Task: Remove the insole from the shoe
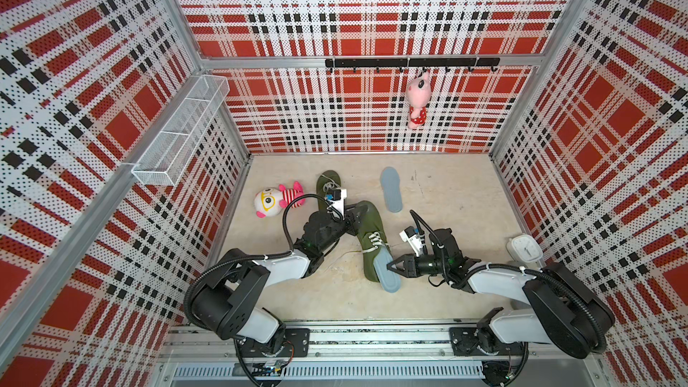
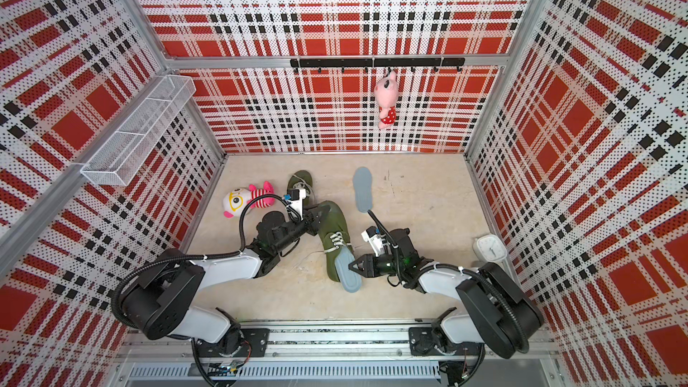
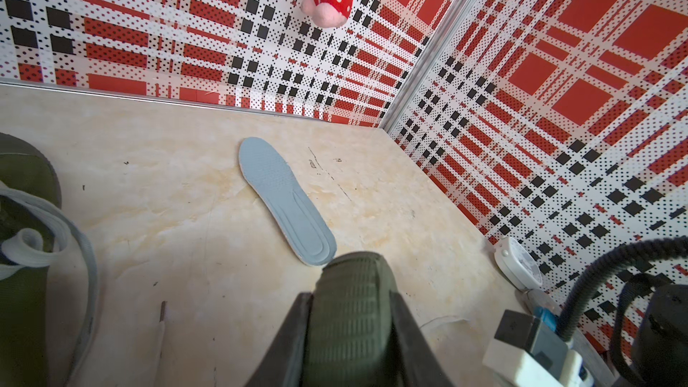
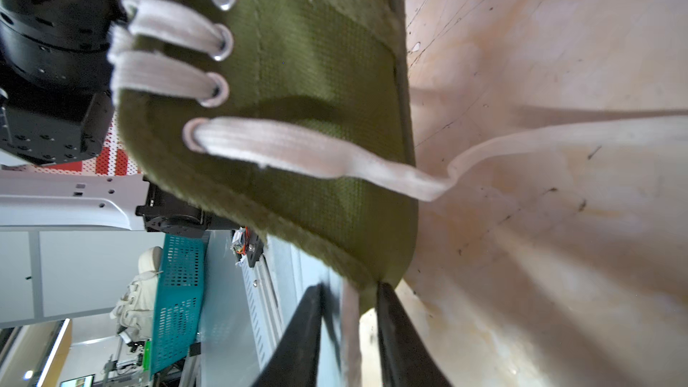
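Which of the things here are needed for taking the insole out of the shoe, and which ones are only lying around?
Part of the job: near green shoe, toe held by the left gripper; protruding insole at its heel, with the right gripper closing on it.

Just lying about: far green shoe, loose insole, striped plush toy, hanging pink plush, white clock, wire basket.

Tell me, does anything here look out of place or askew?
Yes. The grey insole sticks partly out of the green shoe at the heel. Its white lace trails loose over the table. A second insole lies bare farther back.
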